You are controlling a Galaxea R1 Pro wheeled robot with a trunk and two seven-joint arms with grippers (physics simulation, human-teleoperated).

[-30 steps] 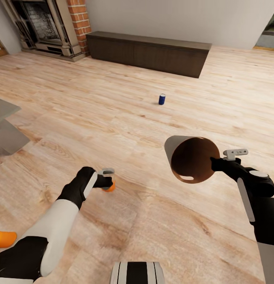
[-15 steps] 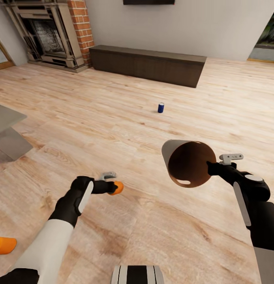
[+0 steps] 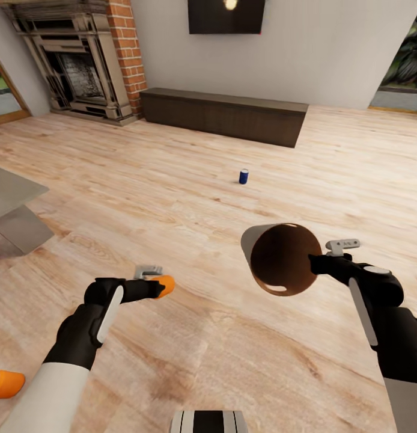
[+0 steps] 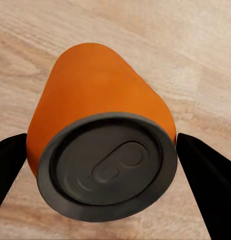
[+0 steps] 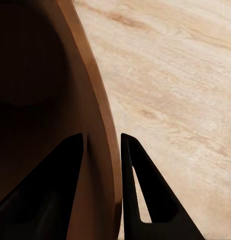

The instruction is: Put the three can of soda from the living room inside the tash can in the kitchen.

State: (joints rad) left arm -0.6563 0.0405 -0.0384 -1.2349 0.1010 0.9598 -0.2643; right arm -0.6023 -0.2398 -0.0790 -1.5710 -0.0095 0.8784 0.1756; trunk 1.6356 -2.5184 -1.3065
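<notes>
Living room, pale wood-plank floor point(image 3: 190, 337). Landmark: the long dark low cabinet point(image 3: 223, 115) against the far grey wall.

Left hand point(image 3: 155, 287) is clamped on a bright orange soda can with a grey top point(image 3: 165, 285), held clear of the floor, well in front of the cabinet. In the left wrist view the held orange can point(image 4: 98, 150) sits between the two black fingers point(image 4: 205, 180), grey lid and pull tab facing the camera; fingers touch its sides.

Right hand point(image 3: 319, 263) grips the rim of the round tapered bin, grey outside and coppery brown inside point(image 3: 280, 257). The bin is tipped on its side in the air, mouth towards the camera, oval handle hole at the lower rim. It hangs in front of the cabinet's right end, well apart from it. The right wrist view shows the bin wall point(image 5: 98, 150) pinched between the two dark fingers point(image 5: 138, 185), one inside, one outside.

A dark blue soda can with a pale top point(image 3: 244, 176) stands upright on the floor between the cabinet and the bin, nearer the cabinet.

A second orange can point(image 3: 5, 383) stands upright on the floor, far on the near side of the cabinet, beside the left arm.

To the cabinet's left: brick column and stone fireplace point(image 3: 82, 66). Above the cabinet: dark wall TV point(image 3: 225, 16). Grey stone coffee table point(image 3: 13, 207) stands well in front of the fireplace.
</notes>
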